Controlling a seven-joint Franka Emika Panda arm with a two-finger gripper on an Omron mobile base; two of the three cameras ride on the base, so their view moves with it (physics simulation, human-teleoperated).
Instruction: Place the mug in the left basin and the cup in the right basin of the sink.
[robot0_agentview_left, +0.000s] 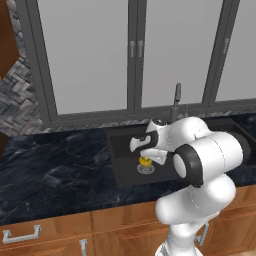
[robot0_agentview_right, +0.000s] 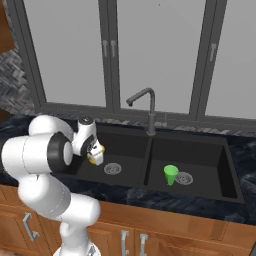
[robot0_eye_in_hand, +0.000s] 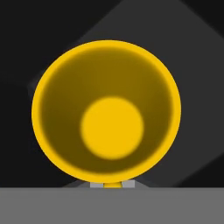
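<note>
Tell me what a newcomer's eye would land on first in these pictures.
First, the yellow mug seen straight down its mouth in the hand view, held by the gripper over the left basin of the black sink. Next, the bright green cup standing upright in the right basin beside its drain. The bulky white arm looms in front in both base views.

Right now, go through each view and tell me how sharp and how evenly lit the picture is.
Left base view: flat light, slightly soft, white arm hides most of the small yellow mug. Right base view: even, no glare, bright green cup crisp against the black sink. Hand view: the mug's rim and bottom blurred, dark surroundings.
</note>
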